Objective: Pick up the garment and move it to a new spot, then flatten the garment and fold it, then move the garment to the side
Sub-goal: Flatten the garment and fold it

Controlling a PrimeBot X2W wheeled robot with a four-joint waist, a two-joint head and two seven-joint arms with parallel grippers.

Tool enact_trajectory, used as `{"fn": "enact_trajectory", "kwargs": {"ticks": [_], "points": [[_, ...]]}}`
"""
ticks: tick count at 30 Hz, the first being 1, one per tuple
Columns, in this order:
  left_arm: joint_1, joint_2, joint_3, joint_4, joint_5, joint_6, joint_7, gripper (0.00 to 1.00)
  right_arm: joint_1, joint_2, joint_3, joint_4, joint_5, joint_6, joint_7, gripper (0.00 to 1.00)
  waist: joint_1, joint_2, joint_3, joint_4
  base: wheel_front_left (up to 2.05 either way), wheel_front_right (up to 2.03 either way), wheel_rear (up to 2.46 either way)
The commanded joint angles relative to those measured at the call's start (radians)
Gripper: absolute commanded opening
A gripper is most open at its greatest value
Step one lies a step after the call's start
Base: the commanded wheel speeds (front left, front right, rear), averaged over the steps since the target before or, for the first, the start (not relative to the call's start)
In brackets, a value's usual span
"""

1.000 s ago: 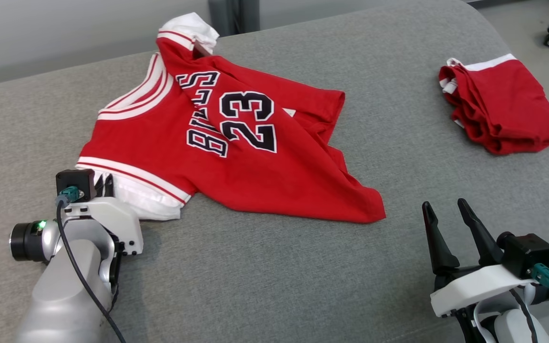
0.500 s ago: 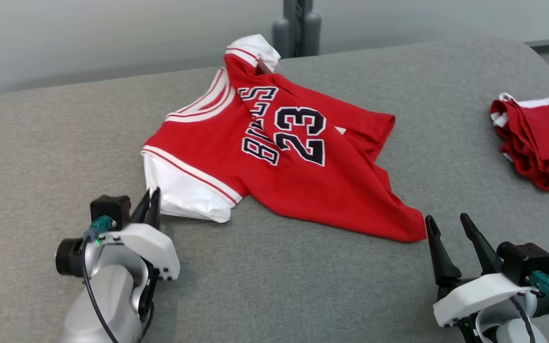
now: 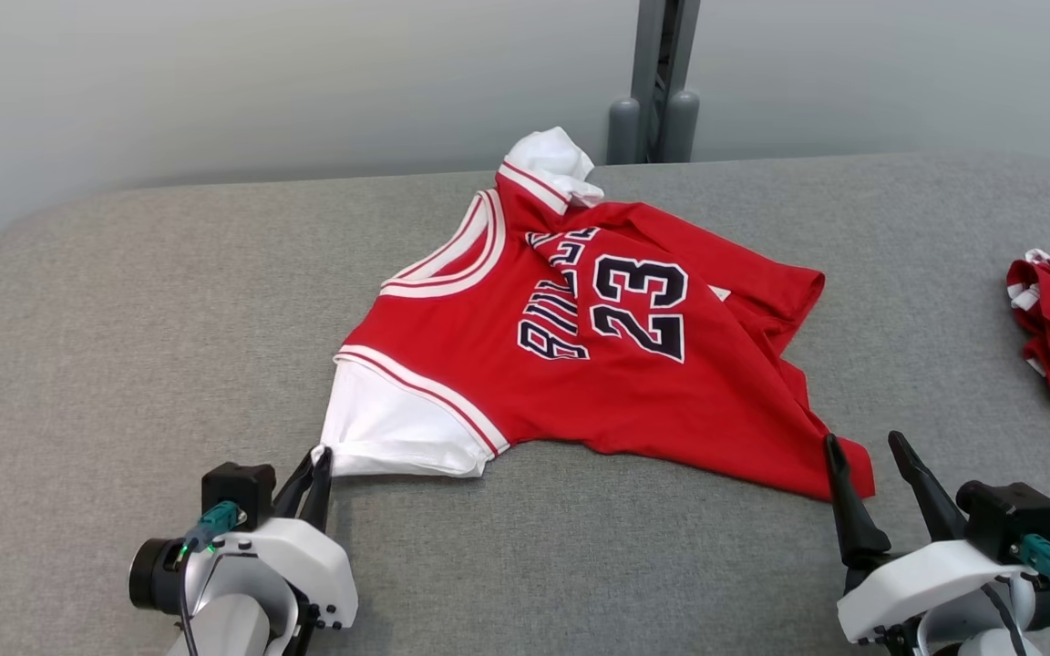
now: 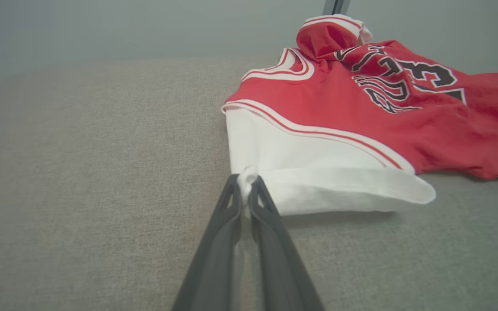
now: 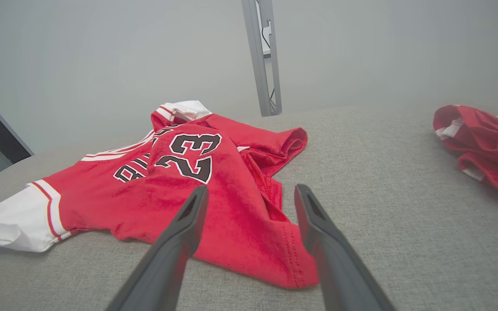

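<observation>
**Head view.** The red, white-sleeved fabric jersey numbered 23 (image 3: 616, 364) lies crumpled at the centre of the grey upholstered surface (image 3: 124, 319). The left gripper (image 3: 317, 460), at 7 o'clock, is clamped on the sleeve. The right gripper (image 3: 860, 442), at 5 o'clock, stands spread wide and empty beside the hem.

**Left wrist view.** Only a small tuft of white cuff (image 4: 247, 178) is pinched, so draw gently or it may slip.

**Right wrist view.** Sink the fingers astride the red hem corner (image 5: 288, 263) and close them before you stretch the cloth flat.
</observation>
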Motion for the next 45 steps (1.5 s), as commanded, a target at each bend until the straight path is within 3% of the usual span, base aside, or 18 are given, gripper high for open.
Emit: {"fn": "enact_trajectory", "kwargs": {"ticks": [1, 6, 14, 24, 39, 45], "points": [[0.014, 0.009, 0.003, -0.004, 0.003, 0.009, -0.002, 0.85, 0.015, -0.005, -0.003, 0.001, 0.002, 0.000, 0.003, 1.00, 0.0000, 0.0000, -0.012, 0.013, 0.00, 0.00, 0.00], [0.044, 0.024, 0.017, -0.013, -0.008, 0.040, -0.002, 1.00, 0.025, -0.005, -0.009, 0.002, 0.006, 0.000, 0.004, 1.00, 0.0000, 0.0000, -0.034, 0.033, 0.00, 0.00, 0.00], [0.094, 0.035, 0.043, -0.049, -0.033, 0.074, -0.002, 1.00, 0.038, -0.005, -0.015, 0.001, 0.009, 0.000, 0.005, 1.00, 0.0000, 0.0000, -0.065, 0.050, 0.00, 0.00, 0.00], [0.115, 0.003, 0.062, -0.086, -0.092, 0.074, 0.004, 1.00, 0.041, -0.005, -0.003, -0.020, 0.006, 0.000, 0.009, 1.00, 0.0000, 0.0000, -0.067, 0.023, 0.00, 0.00, 0.00], [0.049, 0.010, 0.104, 0.032, -0.148, 0.122, 0.058, 1.00, 0.023, -0.004, -0.005, -0.046, 0.001, 0.000, 0.009, 1.00, 0.0000, 0.0000, -0.011, -0.041, 0.00, 0.00, 0.00], [0.020, 0.009, 0.098, 0.085, -0.158, 0.107, 0.075, 1.00, 0.018, -0.004, -0.007, -0.043, 0.004, 0.000, 0.001, 1.00, 0.0000, 0.0000, 0.007, -0.055, 0.00, 0.00, 0.00]]}}
